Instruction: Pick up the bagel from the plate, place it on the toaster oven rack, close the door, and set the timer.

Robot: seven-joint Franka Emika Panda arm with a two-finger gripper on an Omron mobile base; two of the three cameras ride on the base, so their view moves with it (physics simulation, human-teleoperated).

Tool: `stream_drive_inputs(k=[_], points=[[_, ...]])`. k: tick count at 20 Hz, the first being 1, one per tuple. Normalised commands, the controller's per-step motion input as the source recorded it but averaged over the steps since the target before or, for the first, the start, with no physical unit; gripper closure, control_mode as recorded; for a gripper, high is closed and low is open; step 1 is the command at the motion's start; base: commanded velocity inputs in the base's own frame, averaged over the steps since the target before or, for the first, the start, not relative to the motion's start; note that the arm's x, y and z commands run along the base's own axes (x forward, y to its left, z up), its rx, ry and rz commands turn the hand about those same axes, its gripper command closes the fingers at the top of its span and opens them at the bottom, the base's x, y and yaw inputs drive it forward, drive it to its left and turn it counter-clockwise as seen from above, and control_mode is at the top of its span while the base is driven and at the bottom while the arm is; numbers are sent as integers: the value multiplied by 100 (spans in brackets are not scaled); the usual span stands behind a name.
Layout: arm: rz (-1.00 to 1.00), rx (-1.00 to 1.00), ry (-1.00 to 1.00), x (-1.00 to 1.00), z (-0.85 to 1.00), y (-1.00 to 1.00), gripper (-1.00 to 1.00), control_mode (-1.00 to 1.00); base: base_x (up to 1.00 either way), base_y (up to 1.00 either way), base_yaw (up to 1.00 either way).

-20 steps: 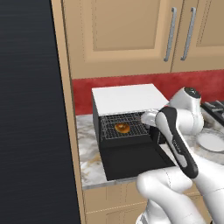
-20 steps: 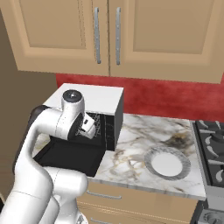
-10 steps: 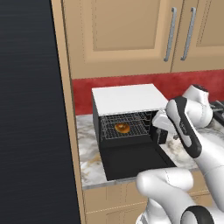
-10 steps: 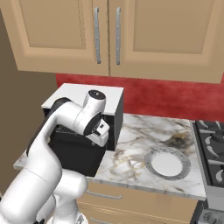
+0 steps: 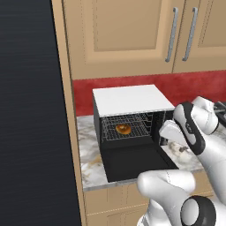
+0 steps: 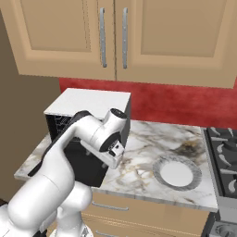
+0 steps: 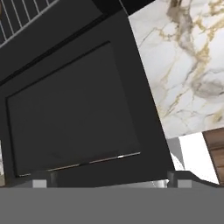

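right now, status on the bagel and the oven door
Gripper open, empty, beside the oven's right side. Bagel on the toaster oven rack; plate bare. Door hanging open, flat over the counter; nothing blocking it.

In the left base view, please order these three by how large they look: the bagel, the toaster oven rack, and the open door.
Largest to smallest, as they look in the left base view:
1. the door, folded down flat and nearest the camera, which adds to its apparent size
2. the toaster oven rack
3. the bagel, lying on the rack
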Motion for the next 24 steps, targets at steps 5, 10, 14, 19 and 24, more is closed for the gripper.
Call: stream_drive_inputs(k=[5,10,14,19,24], points=[[0,8,10,-3,-33,-12,-100,-100,0,0,0],[0,9,16,0,-19,-12,-100,-100,0,0,0],[0,8,12,-10,-20,-15,-100,-100,0,0,0],[0,7,4,-45,-20,-13,-100,-100,0,0,0],[0,6,0,-57,-15,-1,-100,-100,0,0,0]])
